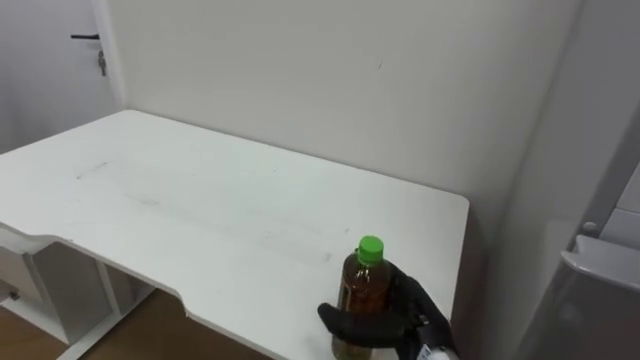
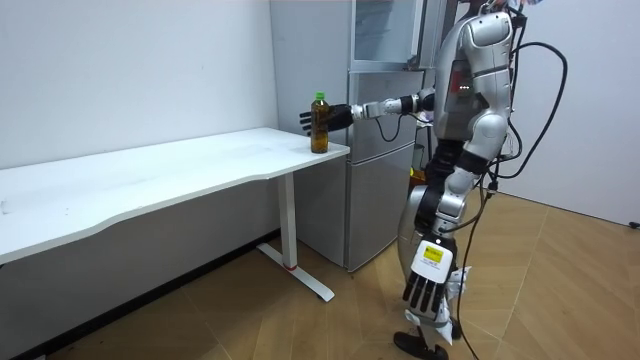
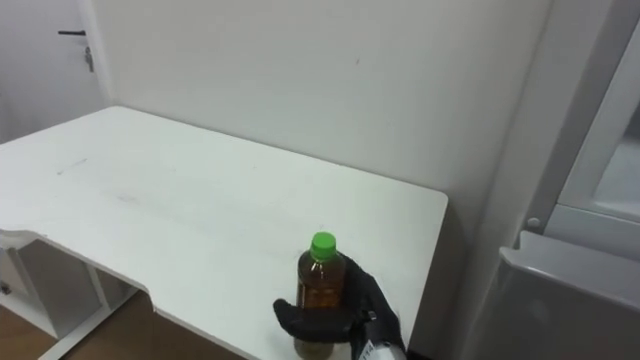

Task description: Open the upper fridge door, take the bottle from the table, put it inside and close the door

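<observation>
A brown bottle (image 1: 363, 285) with a green cap stands upright near the right front corner of the white table (image 1: 200, 210). My right hand (image 1: 400, 315), black, reaches in from the lower right and its fingers are stretched out straight past the bottle, with the thumb on the other side, not yet closed round it. The room view shows the same open hand, with the bottle (image 2: 319, 125) at the table's end and my right hand (image 2: 338, 116) on an outstretched arm. My left hand (image 2: 425, 290) hangs by my side with straight fingers and holds nothing.
A grey fridge (image 2: 380, 130) stands just past the table's right end, with a glass-fronted upper part (image 2: 385, 30); its top edge (image 1: 600, 280) shows at my right. A white wall runs behind the table. A door (image 1: 80, 60) is far left.
</observation>
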